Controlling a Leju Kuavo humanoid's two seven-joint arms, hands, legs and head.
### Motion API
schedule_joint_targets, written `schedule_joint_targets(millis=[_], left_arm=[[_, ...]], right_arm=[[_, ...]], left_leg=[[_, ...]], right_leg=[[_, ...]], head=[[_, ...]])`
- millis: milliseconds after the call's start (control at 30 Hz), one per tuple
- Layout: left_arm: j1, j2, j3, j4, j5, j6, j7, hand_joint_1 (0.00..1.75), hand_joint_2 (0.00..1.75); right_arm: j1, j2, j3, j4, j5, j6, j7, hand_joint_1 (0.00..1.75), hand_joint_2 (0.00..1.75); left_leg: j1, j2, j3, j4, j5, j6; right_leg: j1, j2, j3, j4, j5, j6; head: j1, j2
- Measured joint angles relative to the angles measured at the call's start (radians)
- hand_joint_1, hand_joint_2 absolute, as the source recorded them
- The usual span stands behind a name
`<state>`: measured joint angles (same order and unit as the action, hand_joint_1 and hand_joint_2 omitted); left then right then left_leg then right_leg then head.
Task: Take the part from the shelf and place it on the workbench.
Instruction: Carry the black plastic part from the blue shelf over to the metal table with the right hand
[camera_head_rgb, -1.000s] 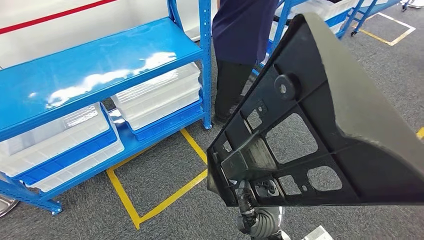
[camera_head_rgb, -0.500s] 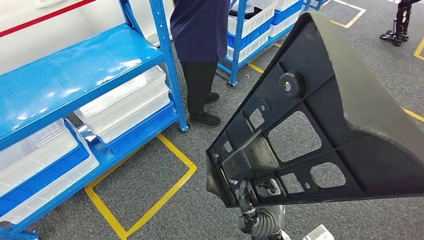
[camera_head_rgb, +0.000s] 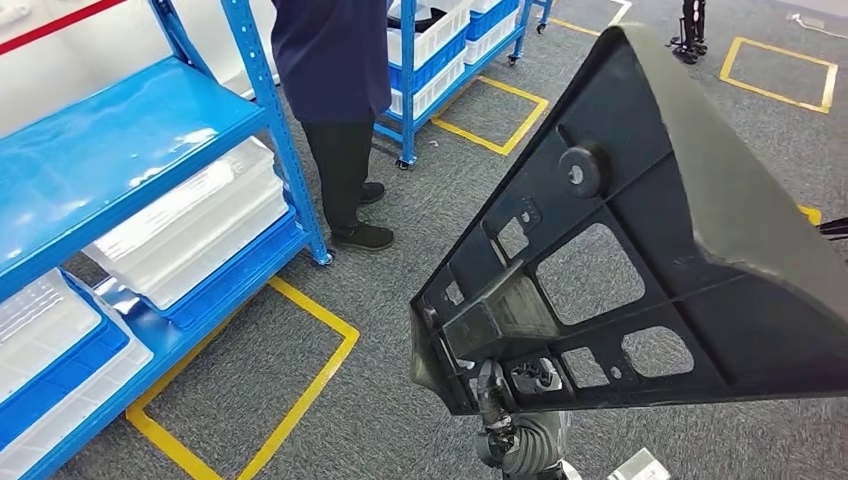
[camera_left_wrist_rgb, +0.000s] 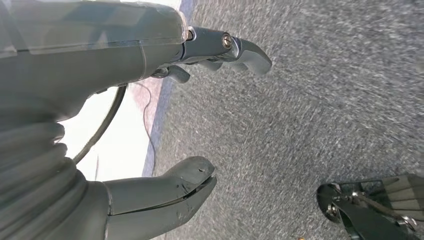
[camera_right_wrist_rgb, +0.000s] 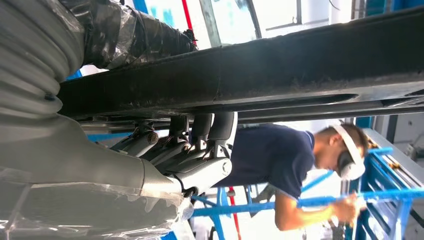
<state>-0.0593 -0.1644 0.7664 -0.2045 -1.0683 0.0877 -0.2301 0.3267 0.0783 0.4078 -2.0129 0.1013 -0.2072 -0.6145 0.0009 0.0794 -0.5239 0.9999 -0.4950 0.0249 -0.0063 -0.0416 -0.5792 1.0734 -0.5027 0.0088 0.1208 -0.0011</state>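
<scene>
The right hand (camera_right_wrist_rgb: 185, 155) grips the black triangular plastic part (camera_head_rgb: 640, 260), which fills the head view's right side. The left hand (camera_left_wrist_rgb: 150, 125) hangs over grey carpet, fingers (camera_left_wrist_rgb: 240, 47) spread and holding nothing. A blue shelf (camera_head_rgb: 120, 140) stands at upper left.

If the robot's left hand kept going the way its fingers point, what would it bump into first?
Most likely the grey carpet floor. The left hand hangs open and holds nothing, and the left wrist view shows bare carpet ahead of its fingers. How far off the floor lies can't be judged from this picture.
</scene>
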Motion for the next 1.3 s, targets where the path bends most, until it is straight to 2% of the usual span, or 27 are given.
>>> schedule_joint_targets(millis=[67,133,167,233,300,333,367,400,433,500,567,633,700,767,800,833,867,900,933,1000,1033,1067,1133,1167,1200,1267,1300], left_arm=[[-0.001,0.0,0.0,0.0,0.0,0.0,0.0,0.0,1.75],[-0.003,0.0,0.001,0.0,-0.001,0.0,0.0,0.0,1.75],[-0.003,0.0,0.001,0.0,-0.002,0.0,0.0,0.0,1.75],[-0.002,0.0,0.003,0.0,-0.003,-0.001,-0.001,0.0,1.75],[0.0,0.0,0.008,0.0,-0.005,-0.001,-0.001,0.0,1.75],[0.001,0.0,0.011,0.0,-0.006,-0.002,-0.001,0.0,1.75],[0.002,0.0,0.013,0.0,-0.006,-0.002,0.0,0.0,1.75],[0.003,0.0,0.014,0.0,-0.006,-0.002,0.0,0.0,1.75],[0.003,0.0,0.015,0.0,-0.006,-0.002,0.0,0.0,1.75],[0.003,0.0,0.017,0.0,-0.007,-0.002,0.0,0.0,1.75],[0.002,0.001,0.019,0.0,-0.008,-0.001,0.001,0.0,1.75],[-0.001,0.0,0.021,0.0,-0.009,0.0,0.002,0.0,1.75],[-0.002,0.0,0.021,0.0,-0.01,0.0,0.004,0.0,1.75],[0.0,-0.001,0.022,0.0,-0.01,0.0,0.004,0.0,1.75],[0.001,0.0,0.023,0.0,-0.011,0.0,0.004,0.0,1.75],[0.002,0.0,0.024,0.0,-0.01,0.0,0.005,0.0,1.75],[0.003,0.0,0.024,0.0,-0.01,0.0,0.006,0.0,1.75],[0.002,0.0,0.025,0.0,-0.01,0.0,0.007,0.0,1.75],[0.001,0.0,0.025,0.0,-0.01,0.0,0.008,0.0,1.75],[-0.001,0.0,0.026,0.0,-0.011,-0.001,0.008,0.0,1.75],[-0.001,0.0,0.027,0.0,-0.011,-0.001,0.008,0.0,1.75],[-0.001,0.0,0.028,0.0,-0.011,-0.001,0.008,0.0,1.75],[-0.002,0.0,0.03,0.0,-0.012,-0.001,0.008,0.0,1.75],[-0.004,0.0,0.031,0.0,-0.012,-0.001,0.008,0.0,1.75],[-0.004,0.0,0.031,0.0,-0.013,-0.002,0.008,0.0,1.75],[-0.003,0.0,0.033,0.0,-0.014,-0.002,0.008,0.0,1.75],[-0.002,0.0,0.033,0.0,-0.014,-0.002,0.008,0.0,1.75]], right_arm=[[0.001,0.002,-0.002,0.001,-0.006,0.005,0.0,1.75,1.75],[0.003,0.004,-0.005,0.002,-0.011,0.011,0.0,1.75,1.75],[0.004,0.006,-0.007,0.002,-0.012,0.014,0.0,1.75,1.75],[0.005,0.011,-0.01,0.004,-0.014,0.025,-0.001,1.75,1.75],[0.005,0.015,-0.014,0.008,-0.014,0.034,-0.002,1.75,1.75],[0.005,0.017,-0.016,0.01,-0.014,0.036,-0.002,1.75,1.75],[0.006,0.019,-0.018,0.012,-0.014,0.037,-0.002,1.75,1.75],[0.006,0.02,-0.019,0.013,-0.014,0.038,-0.002,1.75,1.75],[0.006,0.021,-0.021,0.014,-0.014,0.038,-0.002,1.75,1.75],[0.006,0.023,-0.022,0.015,-0.013,0.039,-0.003,1.75,1.75],[0.006,0.024,-0.023,0.015,-0.012,0.04,-0.004,1.75,1.75],[0.007,0.025,-0.025,0.015,-0.011,0.042,-0.005,1.75,1.75],[0.009,0.026,-0.027,0.015,-0.01,0.044,-0.007,1.75,1.75],[0.009,0.027,-0.029,0.014,-0.01,0.047,-0.008,1.75,1.75],[0.009,0.027,-0.029,0.015,-0.01,0.048,-0.008,1.75,1.75],[0.009,0.027,-0.029,0.015,-0.01,0.048,-0.008,1.75,1.75],[0.01,0.027,-0.029,0.015,-0.01,0.048,-0.008,1.75,1.75],[0.01,0.027,-0.029,0.016,-0.01,0.047,-0.008,1.75,1.75],[0.01,0.027,-0.03,0.016,-0.008,0.046,-0.009,1.75,1.75],[0.011,0.027,-0.03,0.016,-0.006,0.044,-0.012,1.75,1.75],[0.011,0.028,-0.03,0.016,-0.005,0.043,-0.014,1.75,1.75],[0.011,0.029,-0.03,0.015,-0.005,0.042,-0.016,1.75,1.75],[0.012,0.03,-0.03,0.015,-0.004,0.04,-0.018,1.75,1.75],[0.013,0.031,-0.031,0.015,-0.004,0.04,-0.018,1.75,1.75],[0.013,0.031,-0.031,0.015,-0.004,0.04,-0.018,1.75,1.75],[0.014,0.033,-0.031,0.015,-0.003,0.04,-0.018,1.75,1.75],[0.014,0.033,-0.031,0.015,-0.003,0.04,-0.018,1.75,1.75]], left_leg=[[-0.003,0.014,0.002,0.002,-0.002,-0.01],[-0.002,0.024,0.005,0.002,-0.004,-0.02],[-0.001,0.015,0.004,0.01,-0.014,-0.025],[0.003,-0.029,-0.025,0.084,-0.068,-0.035],[0.006,-0.065,-0.083,0.218,-0.137,-0.04],[0.007,-0.069,-0.105,0.269,-0.153,-0.042],[0.008,-0.071,-0.113,0.287,-0.149,-0.043],[0.009,-0.073,-0.102,0.264,-0.125,-0.043],[0.011,-0.08,-0.075,0.207,-0.087,-0.042],[0.016,-0.126,-0.014,0.074,-0.031,-0.037],[0.016,-0.157,0.009,0.019,-0.022,-0.032],[0.015,-0.139,0.01,0.013,-0.017,-0.022],[0.018,-0.111,0.011,0.002,-0.008,-0.007],[0.016,-0.083,0.009,-0.004,-0.003,0.003],[0.014,-0.069,0.007,-0.005,-0.003,0.005],[0.012,-0.053,0.006,-0.004,-0.003,0.006],[0.011,-0.038,0.005,-0.004,-0.004,0.006],[0.01,-0.024,0.006,-0.003,-0.005,0.005],[0.01,-0.012,0.007,-0.003,-0.006,0.004],[0.007,0.008,0.013,-0.001,-0.012,-0.003],[0.004,0.017,0.015,0.0,-0.014,-0.008],[0.002,0.026,0.018,0.002,-0.017,-0.012],[0.0,0.046,0.021,0.001,-0.02,-0.021],[0.002,0.04,0.021,0.006,-0.027,-0.026],[0.005,0.02,0.015,0.022,-0.041,-0.032],[0.01,-0.041,-0.027,0.116,-0.1,-0.039],[0.01,-0.061,-0.059,0.186,-0.134,-0.041]], right_leg=[[0.008,-0.01,0.018,-0.041,0.004,-0.011],[0.006,0.008,0.015,-0.047,0.011,-0.021],[0.002,0.016,0.015,-0.051,0.015,-0.027],[-0.004,0.033,0.014,-0.057,0.024,-0.039],[-0.004,0.052,0.007,-0.056,0.028,-0.045],[-0.003,0.064,0.004,-0.054,0.029,-0.045],[-0.003,0.077,0.001,-0.051,0.029,-0.045],[-0.003,0.09,0.0,-0.047,0.03,-0.045],[-0.003,0.104,0.0,-0.044,0.029,-0.043],[-0.004,0.127,-0.004,-0.035,0.028,-0.036],[-0.005,0.149,-0.015,-0.03,0.032,-0.023],[-0.007,0.171,-0.024,-0.031,0.039,-0.008],[-0.005,0.144,-0.04,-0.007,0.022,0.001],[-0.002,0.082,-0.085,0.09,-0.039,0.007],[-0.003,0.063,-0.115,0.155,-0.073,0.01],[-0.005,0.054,-0.138,0.21,-0.094,0.014],[-0.007,0.05,-0.147,0.235,-0.098,0.016],[-0.008,0.045,-0.136,0.224,-0.083,0.016],[-0.009,0.038,-0.106,0.175,-0.055,0.016],[-0.004,-0.004,-0.027,0.037,-0.004,0.009],[0.0,-0.021,-0.001,-0.012,0.009,0.003],[0.005,-0.031,0.009,-0.036,0.011,-0.003],[0.009,-0.013,0.005,-0.041,0.012,-0.014],[0.007,-0.002,0.004,-0.044,0.014,-0.02],[0.005,0.009,0.004,-0.047,0.018,-0.026],[0.0,0.03,0.002,-0.051,0.023,-0.037],[0.0,0.041,0.001,-0.051,0.024,-0.04]], head=[[0.0,0.0],[0.0,0.0],[0.0,0.0],[-0.001,0.0],[-0.001,0.0],[-0.001,0.0],[-0.001,0.0],[-0.001,0.0],[-0.001,0.0],[-0.001,0.0],[-0.001,0.0],[-0.001,0.0],[0.0,0.0],[0.0,0.0],[0.0,0.0],[0.0,0.0],[0.0,0.0],[0.0,0.0],[0.0,0.0],[0.0,0.0],[0.0,0.0],[0.0,0.0],[-0.001,0.0],[-0.001,0.0],[-0.001,0.0],[-0.001,0.0],[-0.001,0.0]])
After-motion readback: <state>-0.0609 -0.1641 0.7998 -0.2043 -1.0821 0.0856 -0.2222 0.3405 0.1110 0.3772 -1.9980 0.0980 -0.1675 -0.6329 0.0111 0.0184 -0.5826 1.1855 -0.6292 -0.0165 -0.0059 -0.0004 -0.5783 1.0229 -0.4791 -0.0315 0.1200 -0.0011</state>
